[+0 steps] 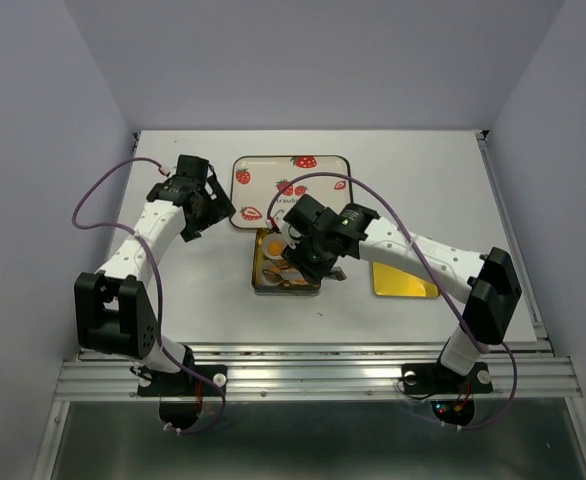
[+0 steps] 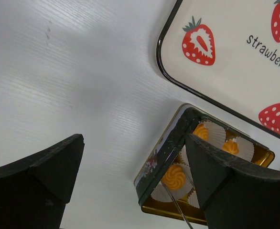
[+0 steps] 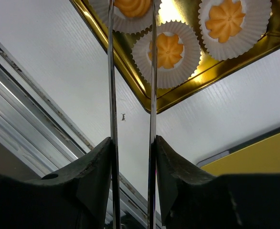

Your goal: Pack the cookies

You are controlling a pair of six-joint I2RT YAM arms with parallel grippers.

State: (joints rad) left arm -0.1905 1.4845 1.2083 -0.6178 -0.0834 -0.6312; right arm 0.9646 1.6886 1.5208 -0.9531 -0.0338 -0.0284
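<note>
A gold tin (image 1: 260,272) lies at the table's middle with white paper cups in it. Three orange cookies show in the cups in the right wrist view, one at the middle (image 3: 167,49), one at the right (image 3: 230,18) and one at the top edge (image 3: 133,5). My right gripper (image 3: 133,140) is partly open, still holding metal tweezers (image 3: 112,71) whose two blades stand apart on either side of the top cookie; their tips are out of view. My left gripper (image 2: 134,138) is open and empty over bare table beside the tin's rim (image 2: 166,152), with a cookie (image 2: 174,176) showing inside.
A strawberry-printed tray (image 1: 273,170) lies behind the tin, and also shows in the left wrist view (image 2: 226,81). A yellow lid (image 1: 403,282) lies right of the tin. The metal rail of the table's near edge (image 3: 30,114) is close to the right gripper.
</note>
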